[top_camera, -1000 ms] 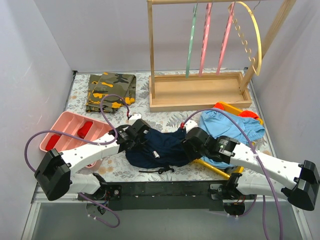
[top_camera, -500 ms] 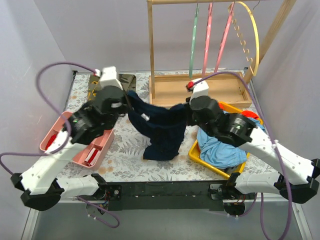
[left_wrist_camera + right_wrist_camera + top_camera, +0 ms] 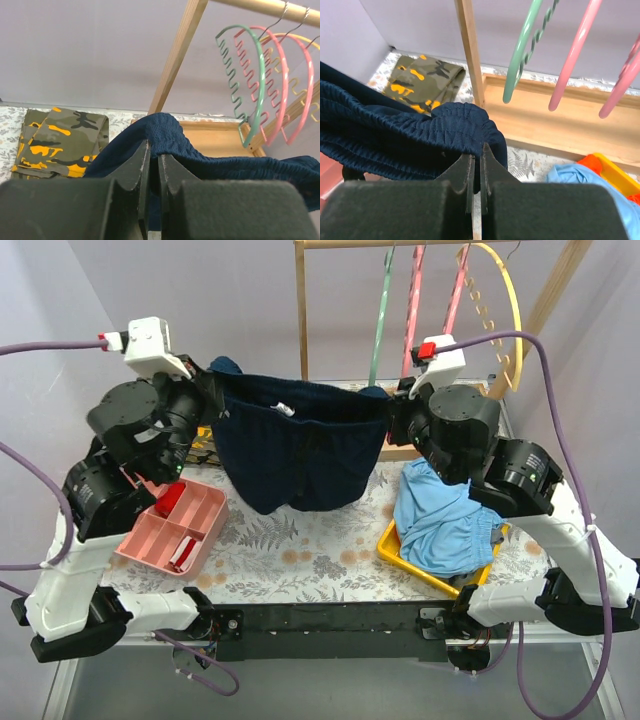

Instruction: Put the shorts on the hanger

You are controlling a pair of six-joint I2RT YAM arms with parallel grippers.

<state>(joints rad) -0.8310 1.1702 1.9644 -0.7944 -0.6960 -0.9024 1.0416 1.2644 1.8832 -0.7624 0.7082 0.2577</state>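
The dark navy shorts (image 3: 300, 445) hang in the air, their waistband stretched between my two grippers in front of the wooden rack. My left gripper (image 3: 215, 390) is shut on the left end of the waistband, where the fabric (image 3: 200, 155) bunches over its tips (image 3: 154, 150). The right end is pinched the same way by my right gripper (image 3: 390, 405), shut on the fabric (image 3: 395, 135) at its tips (image 3: 476, 152). The pale green hanger (image 3: 380, 320) hangs from the rack's top bar just behind the shorts; it shows as well in the left wrist view (image 3: 250, 75) and the right wrist view (image 3: 522, 55).
Two pink hangers (image 3: 412, 310) and a yellow hanger (image 3: 505, 310) hang beside the green one on the wooden rack (image 3: 302, 330). A camouflage garment (image 3: 60, 140) lies at the back left. A light blue garment (image 3: 440, 520) fills a yellow tray (image 3: 400, 550); a pink tray (image 3: 190, 520) sits at the left.
Both arms have risen from the table, lifting the shorts and spreading the waistband wide up near the rack. The right gripper has shut on the shorts.
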